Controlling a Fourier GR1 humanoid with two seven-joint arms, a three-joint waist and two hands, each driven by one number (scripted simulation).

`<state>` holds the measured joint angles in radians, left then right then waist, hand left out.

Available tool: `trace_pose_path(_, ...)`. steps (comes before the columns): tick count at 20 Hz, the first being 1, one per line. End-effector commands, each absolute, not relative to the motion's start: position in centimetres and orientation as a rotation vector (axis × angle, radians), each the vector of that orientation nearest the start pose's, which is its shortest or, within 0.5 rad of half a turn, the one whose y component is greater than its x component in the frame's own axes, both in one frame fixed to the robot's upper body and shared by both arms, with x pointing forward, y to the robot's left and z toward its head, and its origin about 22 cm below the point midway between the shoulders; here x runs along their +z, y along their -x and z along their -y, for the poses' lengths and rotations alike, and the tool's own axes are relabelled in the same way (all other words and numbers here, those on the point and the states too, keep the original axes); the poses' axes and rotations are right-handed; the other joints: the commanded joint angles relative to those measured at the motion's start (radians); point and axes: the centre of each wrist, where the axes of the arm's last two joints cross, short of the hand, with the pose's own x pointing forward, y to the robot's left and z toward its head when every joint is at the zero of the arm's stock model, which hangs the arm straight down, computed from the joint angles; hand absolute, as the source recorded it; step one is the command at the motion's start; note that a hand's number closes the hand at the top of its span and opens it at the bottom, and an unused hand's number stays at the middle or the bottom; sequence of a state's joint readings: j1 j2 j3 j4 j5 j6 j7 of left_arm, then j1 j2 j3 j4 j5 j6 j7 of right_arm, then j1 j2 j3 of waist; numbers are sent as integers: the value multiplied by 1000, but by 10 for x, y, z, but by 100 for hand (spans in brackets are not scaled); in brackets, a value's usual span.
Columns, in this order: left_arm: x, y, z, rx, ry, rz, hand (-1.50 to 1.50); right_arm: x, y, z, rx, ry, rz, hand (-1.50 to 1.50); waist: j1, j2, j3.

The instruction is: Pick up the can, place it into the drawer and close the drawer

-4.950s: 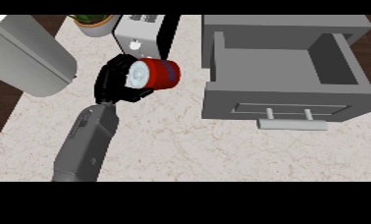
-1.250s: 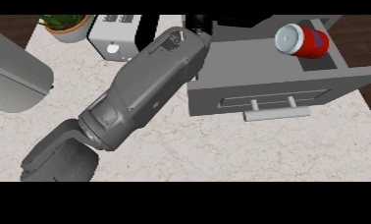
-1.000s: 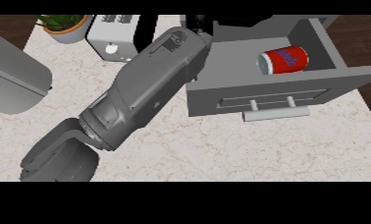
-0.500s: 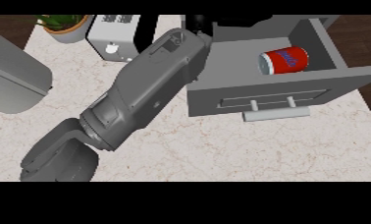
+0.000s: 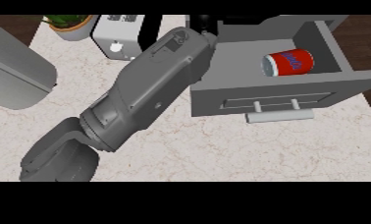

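Head view: one can [image 5: 287,63] in one open drawer [image 5: 267,105].

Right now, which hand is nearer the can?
Left. The left hand is up-left of the can, at the drawer's far corner; the right hand is out of view.

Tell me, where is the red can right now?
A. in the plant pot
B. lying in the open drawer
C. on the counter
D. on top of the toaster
B: the can lies on its side inside the drawer, which is pulled open, near its right wall.
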<state>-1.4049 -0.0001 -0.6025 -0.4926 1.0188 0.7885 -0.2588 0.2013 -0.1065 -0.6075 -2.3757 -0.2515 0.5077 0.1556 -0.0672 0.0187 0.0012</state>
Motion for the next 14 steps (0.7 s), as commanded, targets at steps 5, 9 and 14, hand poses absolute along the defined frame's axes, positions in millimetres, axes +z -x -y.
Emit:
trace_pose_path(5,207,-412,34,135,31,1754,-150,173,-131,310,495,496,2032,-150,32,-5,1)
trace_pose_path(9,191,-415,24,153,65,1712,-150,172,-160,284,595,566,2001,-150,64,-1,-1)
trace_pose_path(14,195,-422,16,163,28,1722,-150,170,-190,262,678,655,1977,-150,67,-10,-1)
